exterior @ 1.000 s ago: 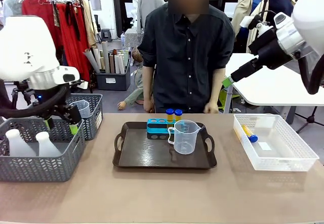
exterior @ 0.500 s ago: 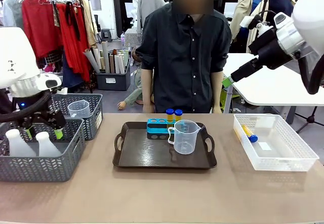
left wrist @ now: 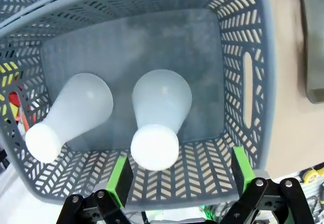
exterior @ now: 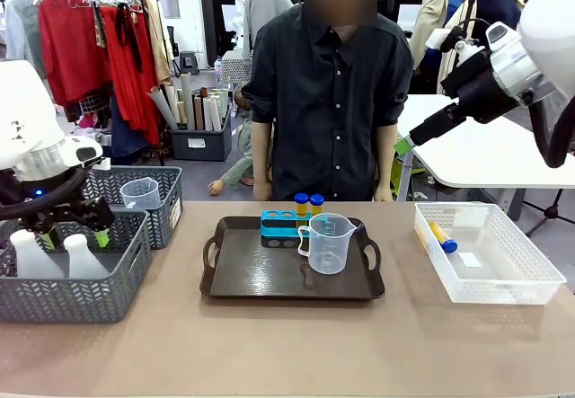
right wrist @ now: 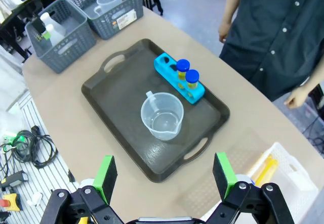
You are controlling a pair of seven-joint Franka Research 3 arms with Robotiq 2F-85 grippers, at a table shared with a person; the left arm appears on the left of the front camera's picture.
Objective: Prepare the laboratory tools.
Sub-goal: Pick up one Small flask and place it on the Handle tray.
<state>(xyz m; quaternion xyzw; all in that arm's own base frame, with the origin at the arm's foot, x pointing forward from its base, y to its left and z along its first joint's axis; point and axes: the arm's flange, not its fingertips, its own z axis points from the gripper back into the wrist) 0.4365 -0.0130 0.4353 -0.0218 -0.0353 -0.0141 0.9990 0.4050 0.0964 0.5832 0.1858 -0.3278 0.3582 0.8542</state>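
Translucent white conical flask (left wrist: 161,114) upright in grey slotted basket (left wrist: 235,37), neck just below left pincer (left wrist: 179,177); twin flask (left wrist: 71,115) beside it, further out to one side. Left fingers spread wide, nothing gripped. Right pincer (right wrist: 164,176) up high, fingers apart too, empty; well below it, dark brown handled tray (right wrist: 121,107) carrying clear handled beaker (right wrist: 162,115) and small blue holed rack (right wrist: 169,68) with two blue-capped tubes of yellow liquid (right wrist: 183,66).

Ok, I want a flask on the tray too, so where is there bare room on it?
The tray's left side is bare, from its left handle to the blue rack and beaker; so is its front strip. The middle back is crowded: rack, two tubes, beaker.
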